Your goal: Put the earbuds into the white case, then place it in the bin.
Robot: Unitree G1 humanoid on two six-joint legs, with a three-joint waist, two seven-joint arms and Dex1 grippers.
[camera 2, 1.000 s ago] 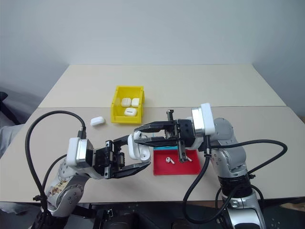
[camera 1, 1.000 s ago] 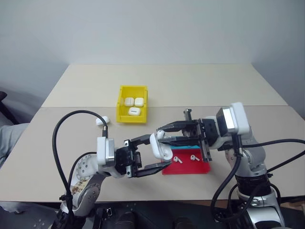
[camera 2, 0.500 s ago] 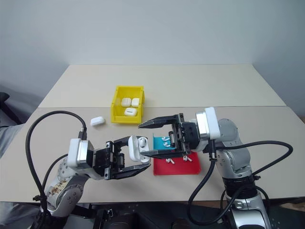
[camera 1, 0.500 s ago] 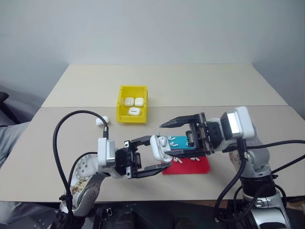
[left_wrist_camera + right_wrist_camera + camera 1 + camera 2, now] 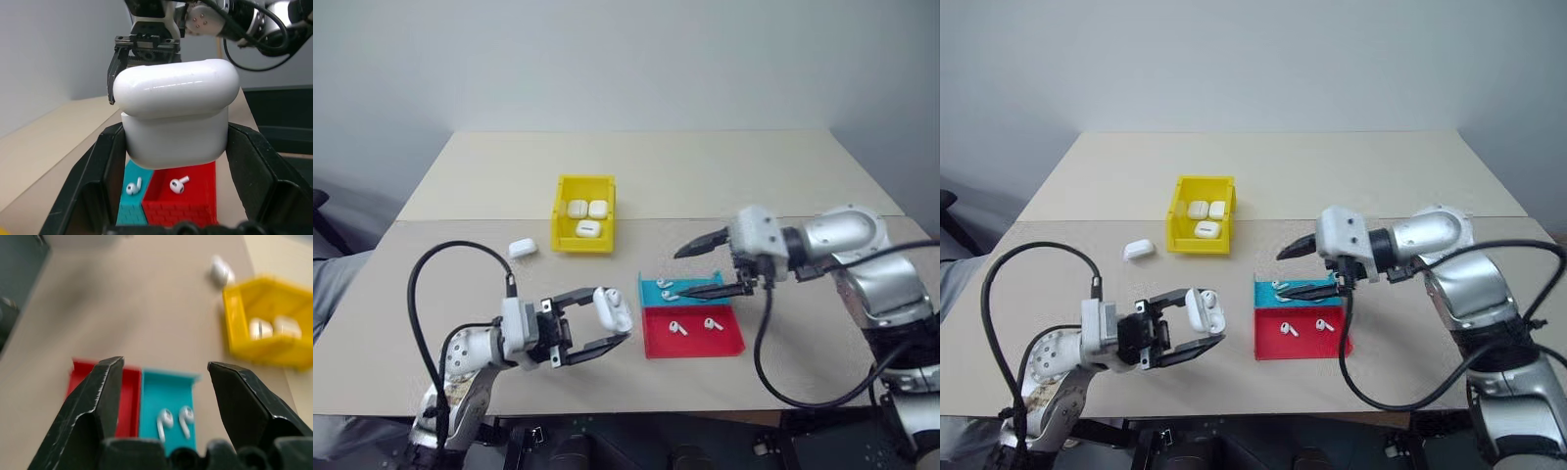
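at the table's near edge, around seven o'clock, the left gripper (image 5: 607, 326) clamps the white case (image 5: 612, 308), its lid raised. toward three o'clock the right gripper (image 5: 697, 268) hangs with jaws spread and empty above the red-and-blue tray (image 5: 729, 342), where four earbuds (image 5: 677, 328) lie. farther back, at eleven o'clock, the bin (image 5: 561, 211) holds three cases.

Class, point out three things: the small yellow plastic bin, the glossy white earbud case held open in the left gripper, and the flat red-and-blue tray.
Small yellow plastic bin (image 5: 562, 211), left eye view, on its left wall.
Glossy white earbud case (image 5: 610, 308), left eye view, on its body.
Flat red-and-blue tray (image 5: 693, 342), left eye view, on bare red floor.
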